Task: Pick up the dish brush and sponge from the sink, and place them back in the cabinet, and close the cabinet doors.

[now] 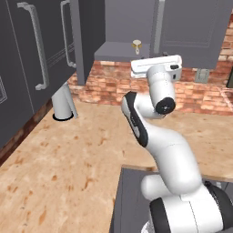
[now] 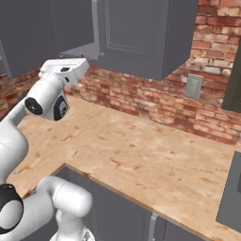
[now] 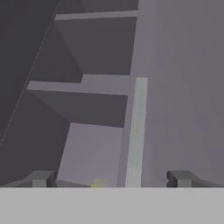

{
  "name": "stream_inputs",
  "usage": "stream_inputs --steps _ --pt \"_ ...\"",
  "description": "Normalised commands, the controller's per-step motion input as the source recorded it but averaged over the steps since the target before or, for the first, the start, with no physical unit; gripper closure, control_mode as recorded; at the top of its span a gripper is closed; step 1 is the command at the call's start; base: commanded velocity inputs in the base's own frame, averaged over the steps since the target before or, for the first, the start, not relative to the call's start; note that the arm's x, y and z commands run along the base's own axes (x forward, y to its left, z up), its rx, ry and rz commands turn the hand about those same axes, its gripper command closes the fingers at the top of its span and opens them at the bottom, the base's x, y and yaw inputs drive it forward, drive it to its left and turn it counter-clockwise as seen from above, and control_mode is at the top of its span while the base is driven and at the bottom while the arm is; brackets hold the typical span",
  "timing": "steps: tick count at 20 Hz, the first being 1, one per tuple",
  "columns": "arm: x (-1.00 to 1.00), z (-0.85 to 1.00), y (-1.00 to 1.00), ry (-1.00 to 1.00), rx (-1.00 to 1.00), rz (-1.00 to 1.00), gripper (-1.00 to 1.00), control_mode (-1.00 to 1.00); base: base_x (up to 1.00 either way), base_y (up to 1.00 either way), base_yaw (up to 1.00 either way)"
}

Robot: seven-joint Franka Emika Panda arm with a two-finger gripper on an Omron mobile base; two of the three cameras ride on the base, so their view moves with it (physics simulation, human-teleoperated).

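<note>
I saw the cabinet point(image 1: 123, 27) standing open above the worktop point(image 1: 68, 154), and on the bare grey shelf point(image 1: 116, 49) inside it sat the cream dish brush point(image 1: 136, 45), near the shelf's front edge. Below the cabinet, the beige speckled worktop ran back to the brick wall. A pale grey cylinder point(image 1: 63, 103) stood on the worktop, below and to the left of the cabinet. Through the hand view I could make out the cabinet's inner shelves point(image 3: 94, 85) in grey tiers.
</note>
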Motion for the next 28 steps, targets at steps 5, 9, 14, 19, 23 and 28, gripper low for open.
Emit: stream_inputs --steps 5,9,14,19,23,28 --pt "-0.21 0.62 0.30 0.10 0.05 -0.02 -1.00 -1.00 0.00 0.00 0.00" --pt "-0.29 0.46 0.30 0.10 0.04 -0.02 -1.00 -1.00 0.00 0.00 0.00" --pt "-0.33 0.25 0.35 0.06 0.02 0.00 -1.00 -1.00 0.00 0.00 0.00" --pt "-0.46 0.04 0.33 0.01 0.00 0.00 -1.00 -1.00 0.00 0.00 0.00" --pt "-0.44 0.00 0.23 0.00 0.00 0.00 -1.00 -1.00 0.00 0.00 0.00" --pt "-0.39 0.00 0.29 0.00 0.00 0.00 -1.00 -1.00 0.00 0.00 0.00"
